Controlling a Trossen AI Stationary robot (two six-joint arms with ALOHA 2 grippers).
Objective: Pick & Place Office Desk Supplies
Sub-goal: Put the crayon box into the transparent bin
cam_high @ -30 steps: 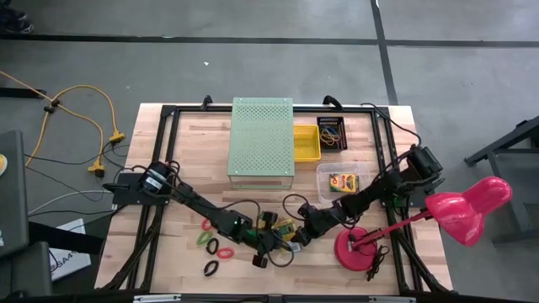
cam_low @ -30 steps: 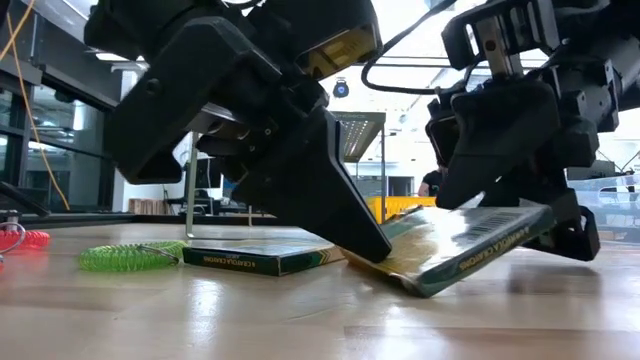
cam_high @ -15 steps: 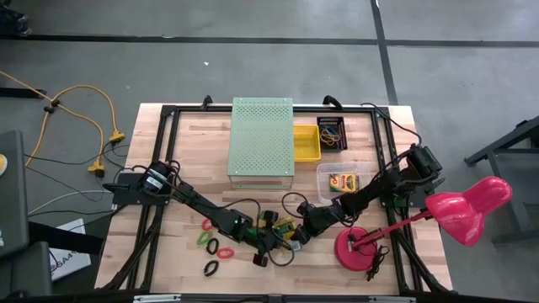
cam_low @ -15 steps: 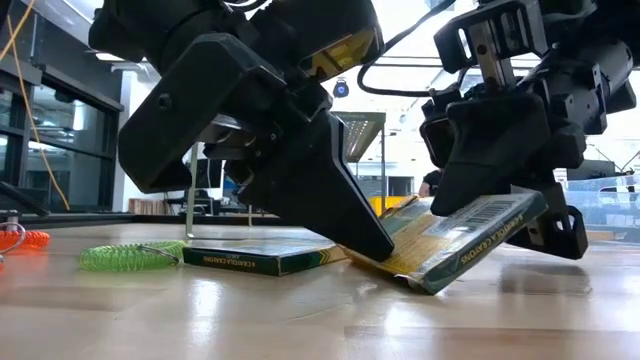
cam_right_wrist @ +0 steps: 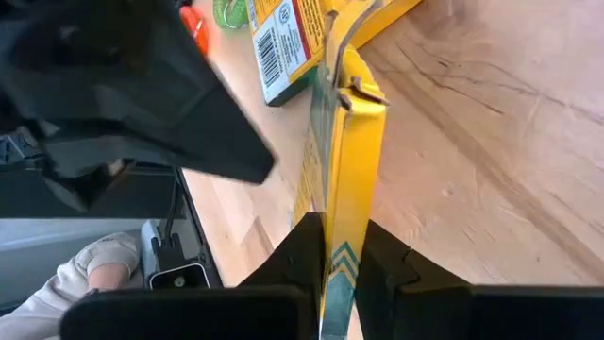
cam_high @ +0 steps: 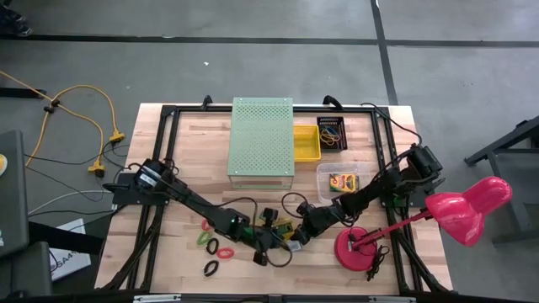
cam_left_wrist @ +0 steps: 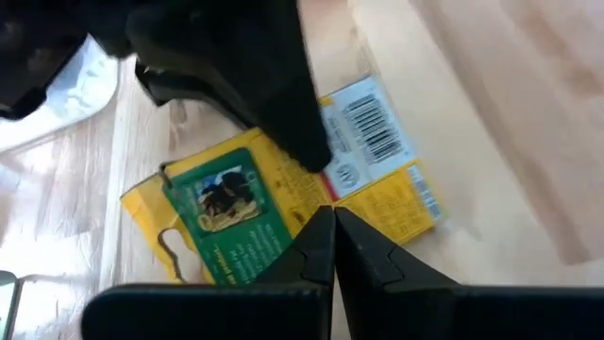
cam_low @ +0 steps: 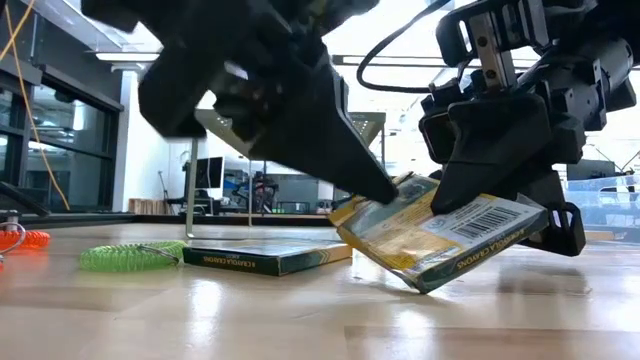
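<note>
A flat yellow-and-green crayon box (cam_low: 440, 235) stands tilted near the table's front middle, with my right gripper (cam_high: 295, 233) shut on it. My left gripper (cam_high: 266, 238) is shut, and its tips (cam_low: 385, 190) stand at the box's raised edge. A second crayon box (cam_low: 265, 258) lies flat on the table just behind. Elastic bands lie to the left: a green one (cam_low: 130, 256), a red one (cam_high: 206, 225), a pink one (cam_high: 225, 250) and two black ones (cam_high: 210, 268). My left gripper's shut fingertips (cam_left_wrist: 330, 236) are at the crayon box's raised top edge (cam_low: 400, 185); I cannot tell whether they touch it. My right gripper pinches the box's two broad faces (cam_right_wrist: 347, 227) between its fingers at the box's right end, coming slanting down from the table's right. The box is tilted, its lower corner (cam_low: 420, 288) on the table.
A large pale-green perforated box (cam_high: 262, 141) stands at the back middle, with a yellow tray (cam_high: 306, 141) and a black tray of bands (cam_high: 331, 133) beside it. A clear container (cam_high: 338, 179) holds another crayon box. The pink lamp's base (cam_high: 360, 247) stands just right of my right gripper.
My left gripper has risen from the table beside the box up to the box's raised edge. The crayon box in my right gripper has tipped steeper: its left end has come up off the table, while its lower corner has stayed down.
</note>
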